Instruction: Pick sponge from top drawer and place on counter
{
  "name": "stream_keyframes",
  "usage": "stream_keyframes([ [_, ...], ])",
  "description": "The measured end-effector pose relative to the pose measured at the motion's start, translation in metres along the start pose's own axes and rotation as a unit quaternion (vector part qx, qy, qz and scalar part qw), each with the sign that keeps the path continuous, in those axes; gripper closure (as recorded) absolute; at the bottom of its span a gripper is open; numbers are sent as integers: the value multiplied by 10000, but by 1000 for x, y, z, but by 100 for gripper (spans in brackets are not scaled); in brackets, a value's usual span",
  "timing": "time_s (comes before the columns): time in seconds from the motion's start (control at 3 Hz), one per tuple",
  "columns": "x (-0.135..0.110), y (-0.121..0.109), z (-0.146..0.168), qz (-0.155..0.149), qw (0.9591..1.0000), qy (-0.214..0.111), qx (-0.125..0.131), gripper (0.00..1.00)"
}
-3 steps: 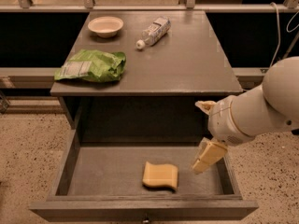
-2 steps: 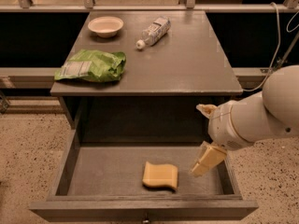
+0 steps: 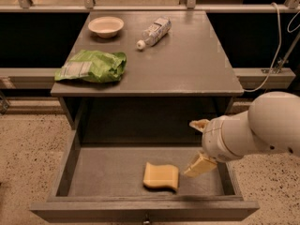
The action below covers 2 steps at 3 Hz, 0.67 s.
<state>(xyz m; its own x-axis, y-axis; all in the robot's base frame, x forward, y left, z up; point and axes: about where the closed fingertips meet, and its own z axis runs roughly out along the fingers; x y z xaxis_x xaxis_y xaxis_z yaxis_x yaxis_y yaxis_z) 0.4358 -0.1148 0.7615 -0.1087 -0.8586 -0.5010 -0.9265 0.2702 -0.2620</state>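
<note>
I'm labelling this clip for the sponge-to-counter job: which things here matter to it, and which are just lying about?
For the job: sponge, lying in the open top drawer; counter; end effector, open, inside the drawer just right of the sponge.
Lying about: bowl, plastic bottle, green bag, all on the counter.

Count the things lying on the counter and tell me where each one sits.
3. A bowl at back left, a bottle lying right of it, a green bag at front left. None looks hidden. The gripper hangs over the top drawer, right of the sponge.
</note>
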Motion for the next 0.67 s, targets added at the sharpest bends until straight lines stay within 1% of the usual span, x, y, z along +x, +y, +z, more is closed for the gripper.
stream_keyframes([
  [0.33,2,3,28,-97,9999,42,-59,28],
  [0.67,2,4,54,-283,9995,40,-147,27],
])
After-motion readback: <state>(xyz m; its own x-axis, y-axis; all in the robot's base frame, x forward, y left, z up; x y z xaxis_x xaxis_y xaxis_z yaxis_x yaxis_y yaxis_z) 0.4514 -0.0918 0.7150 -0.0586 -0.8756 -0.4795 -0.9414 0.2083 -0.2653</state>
